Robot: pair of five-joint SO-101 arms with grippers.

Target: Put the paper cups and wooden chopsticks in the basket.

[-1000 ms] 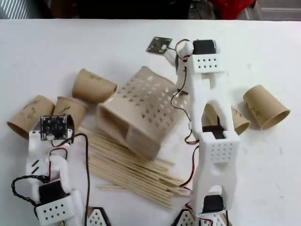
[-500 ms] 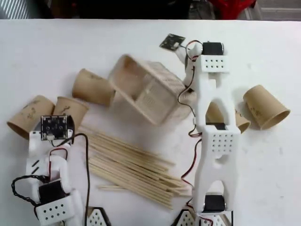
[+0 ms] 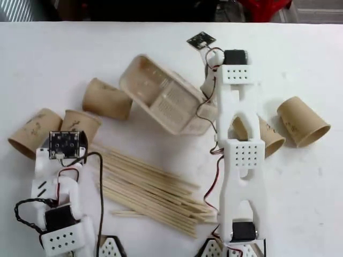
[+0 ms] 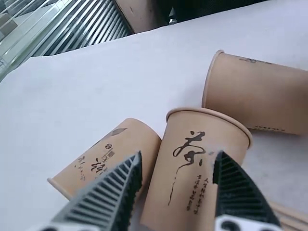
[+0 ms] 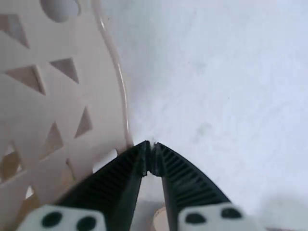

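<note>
The pale perforated basket (image 3: 161, 99) lies tilted mid-table, its opening facing up and toward the far left. My right arm (image 3: 238, 107) stretches along its right side. My right gripper (image 5: 150, 144) is shut, its tips pressed against the basket wall (image 5: 53, 120) with nothing seen between them. Three paper cups (image 3: 33, 131) (image 3: 80, 124) (image 3: 106, 99) lie at the left. My left gripper (image 4: 175, 166) is open just short of the middle cup (image 4: 202, 168). One more cup (image 3: 303, 120) lies at the right, and another cup (image 3: 268, 138) is partly under the right arm. Wooden chopsticks (image 3: 150, 187) are spread in front of the basket.
The white table (image 3: 64, 53) ends at a far edge with dark floor behind it. My left arm (image 3: 56, 209) stands at the front left corner. Bare table surface lies to the far left and at the front right.
The basket has rolled from its side to opening-up and slid toward the far side. My right arm reaches about as far as before, but its wrist has turned. The left arm has hardly moved.
</note>
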